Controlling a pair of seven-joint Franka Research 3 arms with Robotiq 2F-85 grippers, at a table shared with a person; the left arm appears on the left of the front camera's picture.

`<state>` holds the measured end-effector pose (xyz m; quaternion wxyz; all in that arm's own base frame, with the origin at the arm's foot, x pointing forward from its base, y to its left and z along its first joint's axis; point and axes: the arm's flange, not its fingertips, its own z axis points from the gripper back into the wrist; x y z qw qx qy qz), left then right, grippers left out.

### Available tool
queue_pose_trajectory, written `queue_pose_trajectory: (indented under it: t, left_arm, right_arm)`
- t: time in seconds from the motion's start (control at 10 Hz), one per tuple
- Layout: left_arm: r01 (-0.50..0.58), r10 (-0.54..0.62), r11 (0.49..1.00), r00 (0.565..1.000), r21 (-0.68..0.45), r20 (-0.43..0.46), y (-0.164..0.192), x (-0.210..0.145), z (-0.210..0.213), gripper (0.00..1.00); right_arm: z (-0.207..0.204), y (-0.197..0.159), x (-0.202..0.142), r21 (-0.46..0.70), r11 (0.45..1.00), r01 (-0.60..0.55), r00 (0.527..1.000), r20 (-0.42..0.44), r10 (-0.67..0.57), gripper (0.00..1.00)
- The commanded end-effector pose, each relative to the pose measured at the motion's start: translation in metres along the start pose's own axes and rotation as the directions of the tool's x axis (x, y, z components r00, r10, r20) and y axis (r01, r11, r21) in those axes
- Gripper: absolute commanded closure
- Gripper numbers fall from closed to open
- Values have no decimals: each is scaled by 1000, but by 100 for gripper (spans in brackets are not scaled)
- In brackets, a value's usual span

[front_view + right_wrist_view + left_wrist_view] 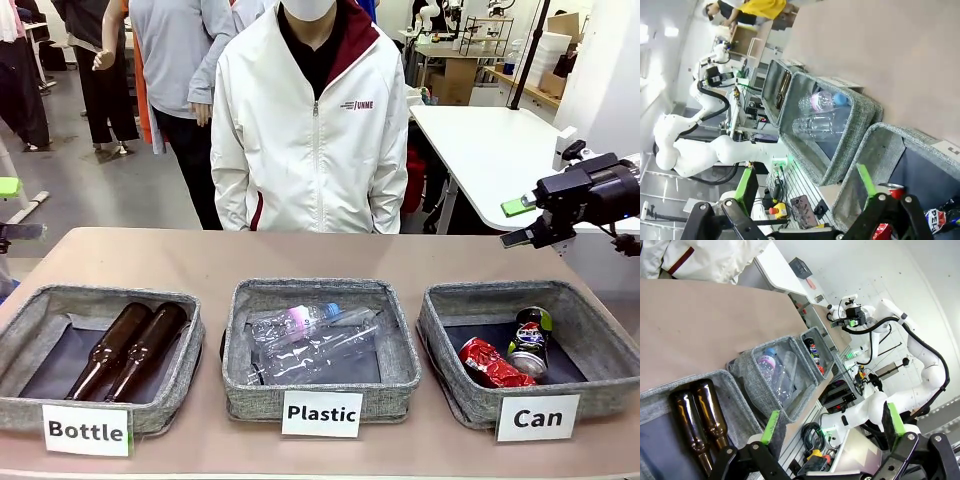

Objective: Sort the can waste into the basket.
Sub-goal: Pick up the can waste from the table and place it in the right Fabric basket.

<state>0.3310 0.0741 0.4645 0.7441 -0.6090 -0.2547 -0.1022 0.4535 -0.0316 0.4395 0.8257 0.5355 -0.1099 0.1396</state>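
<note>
Both cans lie in the Can basket [600, 330], the landmark here: the crushed red can [492, 364] on its dark base toward the front, the dark can [530, 340] just beside it on the right and touching it. Left of the Can basket stands the Plastic basket [400, 335] with clear bottles [310, 340], and farther left the Bottle basket [30, 310] with two brown bottles [130, 348] side by side. All three sit in a row on the table [180, 255], with a person in a white jacket [310, 130] at the far edge behind the Plastic basket. The right gripper [520, 222] hangs above and behind the Can basket's far right corner, well clear of it, its green-padded fingers apart and holding nothing; its wrist view looks down on the red can [883, 231] and dark can [940, 218] inside the Can basket [875, 150]. The left gripper [832, 425] is far from the Can basket, beyond the far left corner of the Bottle basket [742, 400], fingers spread wide and empty
</note>
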Motion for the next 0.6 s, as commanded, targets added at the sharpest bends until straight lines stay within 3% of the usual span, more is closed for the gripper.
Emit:
queue_pose_trajectory:
  t: [0.0,0.5]
  left_arm:
    - [9,-9,1000,1000,2,-3,-1,-1,1,0]
    - [9,-9,1000,1000,2,-3,-1,-1,1,0]
  right_arm:
    - [4,1,-1,3,1000,-14,1000,-8,14,0]
    - [4,1,-1,3,1000,-14,1000,-8,14,0]
